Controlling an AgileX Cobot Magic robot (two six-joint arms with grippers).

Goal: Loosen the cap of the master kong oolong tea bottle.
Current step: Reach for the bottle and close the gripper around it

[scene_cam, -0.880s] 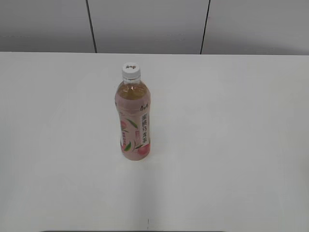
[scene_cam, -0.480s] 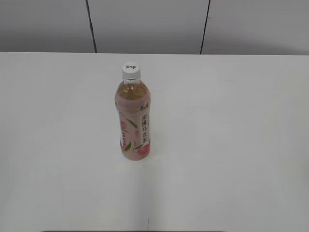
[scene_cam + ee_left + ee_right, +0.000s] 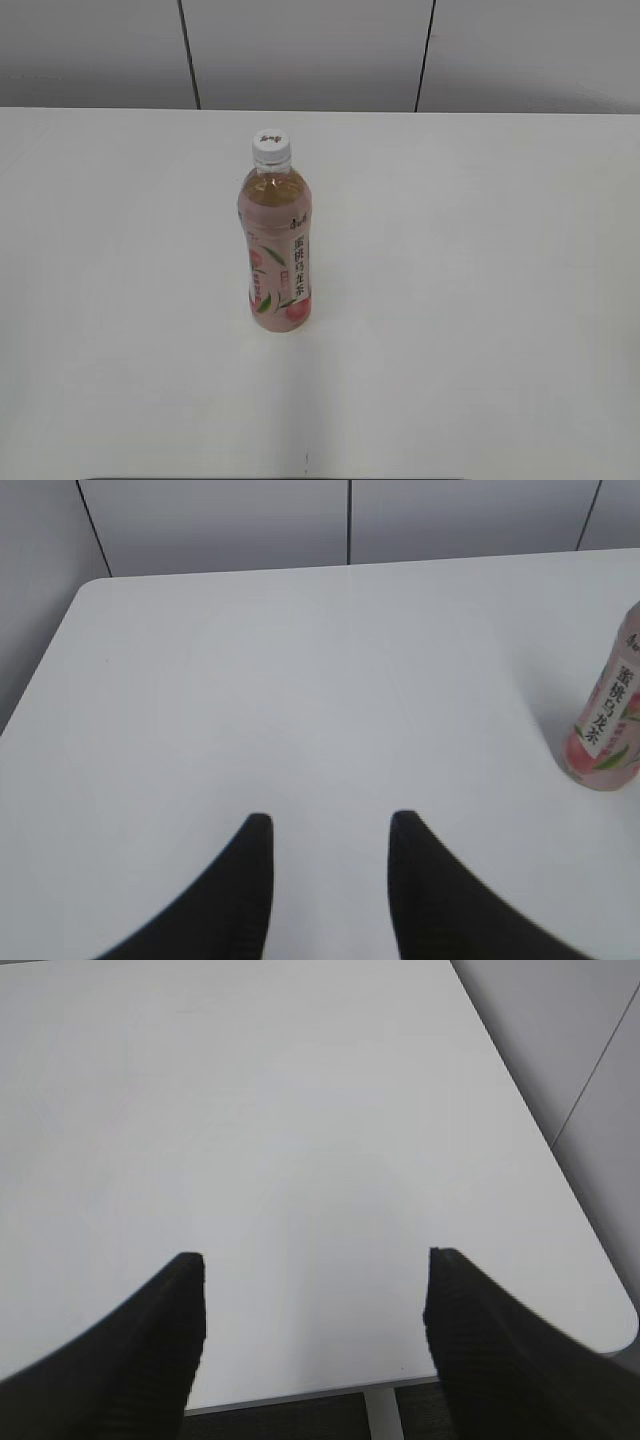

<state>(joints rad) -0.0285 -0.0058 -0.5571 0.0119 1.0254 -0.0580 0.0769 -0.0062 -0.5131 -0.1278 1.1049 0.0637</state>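
Observation:
The master kong oolong tea bottle [image 3: 277,250] stands upright in the middle of the white table [image 3: 480,300], with its pink peach label facing me. The white cap [image 3: 271,146] sits on its neck. The bottle's lower part also shows at the right edge of the left wrist view [image 3: 610,735]. My left gripper [image 3: 328,825] is open and empty, above the table well left of the bottle. My right gripper [image 3: 315,1260] is open and empty over the table's near right edge. Neither gripper shows in the exterior view.
A grey panelled wall [image 3: 310,50] runs behind the table. The table's rounded right corner [image 3: 615,1315] and a white table leg [image 3: 380,1415] show in the right wrist view. The table's left back corner [image 3: 90,585] shows in the left wrist view.

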